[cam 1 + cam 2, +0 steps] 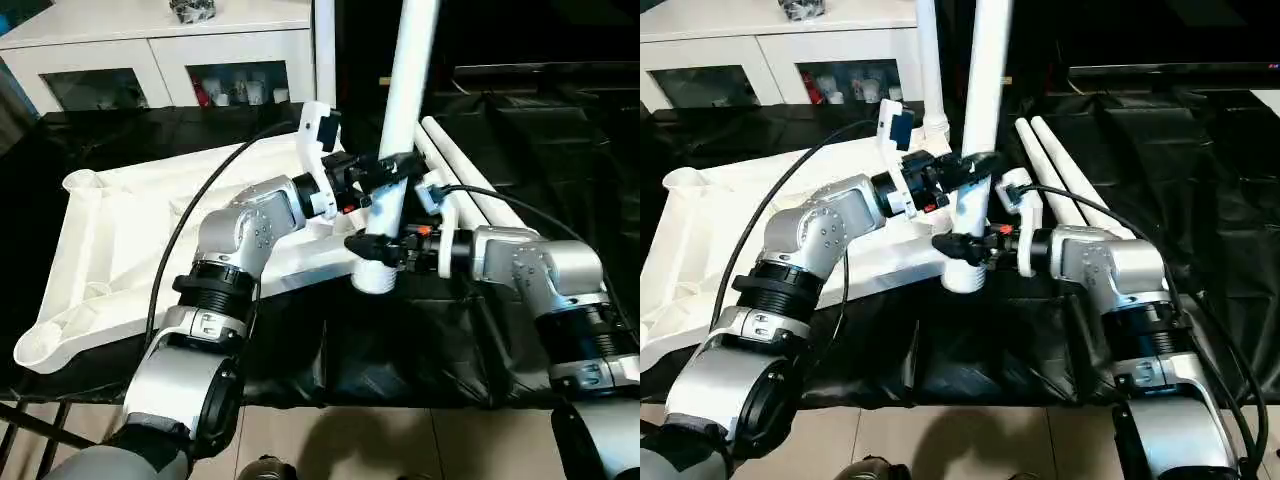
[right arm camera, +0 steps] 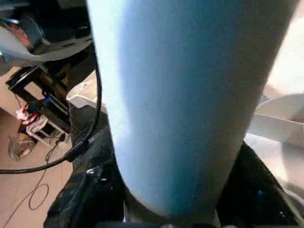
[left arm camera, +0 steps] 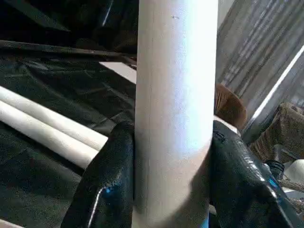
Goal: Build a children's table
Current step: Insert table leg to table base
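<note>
I have both tools, left tool [image 1: 385, 172] and right tool [image 1: 385, 245], pinching the upright white tubular leg [image 1: 405, 110], steadying it, I judge, over the white ribbed plastic tabletop's [image 1: 130, 240] corner socket.

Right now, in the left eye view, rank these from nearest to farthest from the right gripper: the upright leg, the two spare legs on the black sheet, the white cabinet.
1. Upright leg: clamped in the right gripper near its flared end.
2. Spare legs: lying just behind that gripper, to the robot's right.
3. White cabinet: at the back, to the robot's left.

Tabletop [image 1: 130, 250] upside down; one leg [image 1: 405, 110] upright at corner
</note>
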Tool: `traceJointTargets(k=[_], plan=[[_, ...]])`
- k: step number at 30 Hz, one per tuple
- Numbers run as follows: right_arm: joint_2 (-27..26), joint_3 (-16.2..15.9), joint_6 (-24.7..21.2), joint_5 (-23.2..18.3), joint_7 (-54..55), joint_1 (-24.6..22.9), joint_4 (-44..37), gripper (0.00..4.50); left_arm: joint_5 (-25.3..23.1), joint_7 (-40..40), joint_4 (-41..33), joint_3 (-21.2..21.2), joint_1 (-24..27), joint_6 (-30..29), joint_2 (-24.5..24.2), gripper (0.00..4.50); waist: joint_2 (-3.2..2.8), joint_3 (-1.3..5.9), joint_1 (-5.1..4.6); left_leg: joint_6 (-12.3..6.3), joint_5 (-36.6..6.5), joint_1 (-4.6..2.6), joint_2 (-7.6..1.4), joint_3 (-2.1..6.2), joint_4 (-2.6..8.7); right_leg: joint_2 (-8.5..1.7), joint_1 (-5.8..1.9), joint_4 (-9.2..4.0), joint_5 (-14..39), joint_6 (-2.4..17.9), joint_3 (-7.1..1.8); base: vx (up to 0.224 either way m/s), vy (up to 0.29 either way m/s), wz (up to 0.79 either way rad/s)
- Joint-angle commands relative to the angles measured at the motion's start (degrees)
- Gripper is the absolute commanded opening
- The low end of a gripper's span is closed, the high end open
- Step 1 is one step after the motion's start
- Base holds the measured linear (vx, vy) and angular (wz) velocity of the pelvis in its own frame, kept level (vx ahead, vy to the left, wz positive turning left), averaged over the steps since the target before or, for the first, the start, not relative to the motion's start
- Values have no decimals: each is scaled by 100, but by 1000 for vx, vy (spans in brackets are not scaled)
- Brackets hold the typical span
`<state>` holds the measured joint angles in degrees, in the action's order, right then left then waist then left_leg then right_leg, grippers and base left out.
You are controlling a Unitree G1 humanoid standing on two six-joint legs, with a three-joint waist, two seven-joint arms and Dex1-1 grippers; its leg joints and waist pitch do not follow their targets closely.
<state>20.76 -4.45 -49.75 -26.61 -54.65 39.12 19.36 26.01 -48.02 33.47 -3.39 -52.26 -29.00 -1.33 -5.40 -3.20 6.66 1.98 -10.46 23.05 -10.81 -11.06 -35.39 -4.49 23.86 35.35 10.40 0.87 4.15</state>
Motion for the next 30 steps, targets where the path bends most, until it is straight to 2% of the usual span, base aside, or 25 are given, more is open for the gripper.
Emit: traceJointTargets(k=[1,6,7,11,12,14,17,18,22,24,26,28,29,30], plan=[[23,-24,-30,27,-20,17,18,201,-30,-94,-146,37,-33,-17,-62,186,118,527,28,-613,-149,-103,-194,127,270,-373,-398,-327,212,1419,-204,0,0,0],[6,-69,22,66,-21,-7,0,195,-15,-72,-155,37,-37,-33,-71,186,118,524,27,-592,-177,-102,-193,129,273,-371,-400,-334,304,1397,-203,0,0,0],[6,-75,43,71,-13,-17,-5,195,-10,-62,-160,39,-40,-34,-71,186,135,524,28,-590,-175,-105,-194,127,275,-369,-398,-336,304,1393,-204,0,0,0],[-17,-55,199,128,52,-52,-8,194,-71,48,-166,36,-52,90,-69,186,115,529,29,-603,-153,-106,-199,131,270,-373,-391,-331,267,1393,-204,0,0,0],[-42,-16,217,128,116,-62,-18,194,3,-5,-162,-20,-60,110,-48,221,121,528,25,-606,-151,-102,-195,130,271,-372,-396,-328,247,1400,-204,0,0,0],[-82,35,292,180,280,-70,-5,193,69,-135,-226,-13,-42,51,-65,256,116,535,27,-610,-125,-102,-191,128,264,-373,-395,-321,233,1402,-204,0,0,0],[-148,151,423,163,386,-96,17,193,69,-169,-289,-70,-16,403,-12,273,122,523,19,-602,-189,-101,-192,126,275,-375,-392,-339,311,1398,-205,0,0,0],[-194,236,700,176,425,-143,3,193,173,-224,-384,-202,-4,725,78,284,119,527,24,-603,-185,-101,-197,129,273,-384,-394,-344,307,1390,-208,0,0,0],[-304,400,1210,227,603,-228,23,193,235,23,-521,-393,-36,1046,179,292,140,537,24,-623,-123,-98,-210,125,269,-381,-395,-306,120,1444,-208,0,0,0],[-362,442,1567,351,808,-280,80,193,85,38,-410,-372,-68,1328,101,292,130,527,13,-639,-174,-95,-194,119,265,-383,-381,-335,274,1380,-210,0,0,0],[-397,475,1715,424,972,-298,111,193,-26,40,-275,-344,-98,1418,-3,292,119,521,-2,-624,-201,-103,-190,122,273,-370,-380,-349,405,1324,-206,0,0,0],[-419,494,1996,654,1354,-301,214,193,-370,-48,-14,-131,-105,1594,-287,292,111,519,-43,-552,-226,-106,-177,128,282,-349,-382,-348,505,1232,-201,0,0,0],[-409,477,2110,764,1467,-303,263,193,-607,-127,90,62,-70,1714,-431,292,92,513,-50,-512,-288,-115,-182,140,297,-355,-361,-375,628,1165,-203,0,0,0],[-410,491,2364,964,1769,-283,412,193,-1228,-231,388,574,36,2017,-761,292,98,511,-62,-480,-325,-119,-175,139,298,-350,-360,-386,698,1117,-205,0,0,0]])
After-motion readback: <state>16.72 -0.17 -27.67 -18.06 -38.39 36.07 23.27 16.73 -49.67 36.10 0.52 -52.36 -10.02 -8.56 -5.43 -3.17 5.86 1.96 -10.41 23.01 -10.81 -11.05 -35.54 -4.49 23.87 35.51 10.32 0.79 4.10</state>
